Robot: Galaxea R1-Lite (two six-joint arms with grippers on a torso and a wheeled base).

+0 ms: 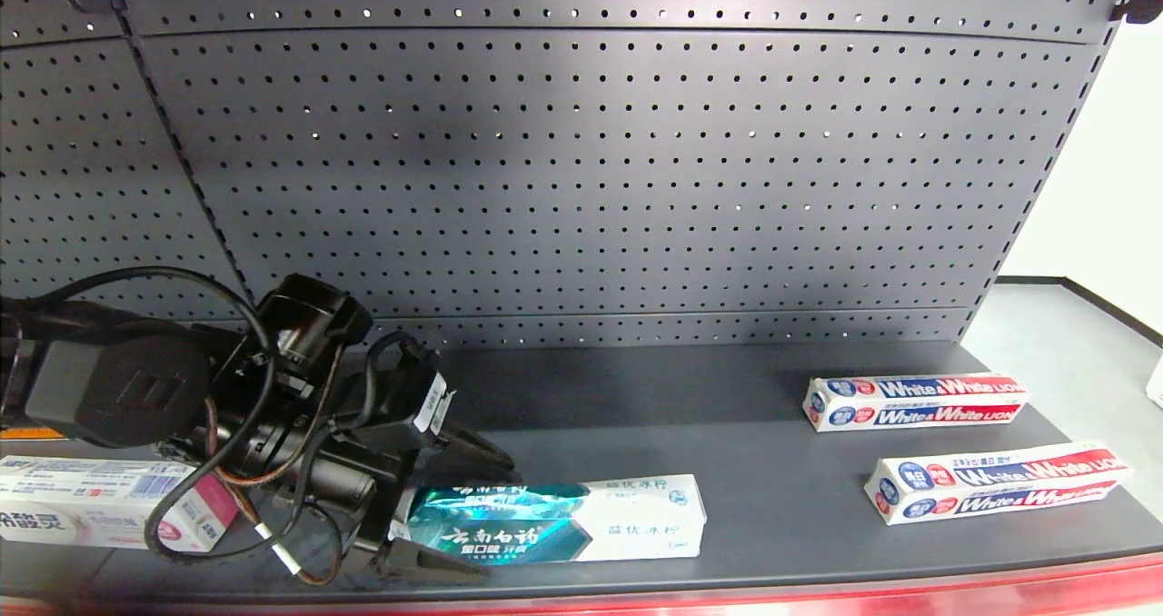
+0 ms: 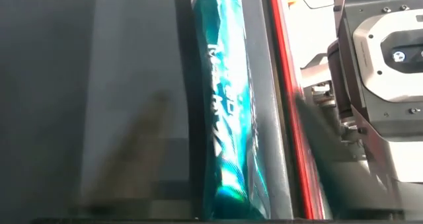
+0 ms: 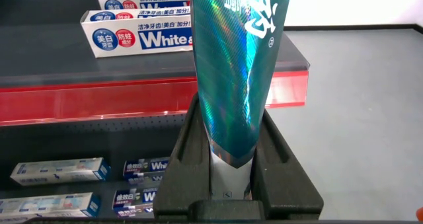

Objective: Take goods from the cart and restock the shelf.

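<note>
The left gripper (image 1: 495, 516) sits low over the shelf (image 1: 745, 471), its fingers (image 1: 477, 452) spread wide on either side of one end of a teal toothpaste box (image 1: 581, 516) that lies flat near the shelf's front edge; they do not clamp it. The right gripper (image 3: 231, 151) holds a second teal box (image 3: 238, 52) upright, its fingers (image 3: 182, 158) closed against the box's sides. Two white-and-red boxes (image 1: 916, 402) lie farther right on the shelf.
</note>
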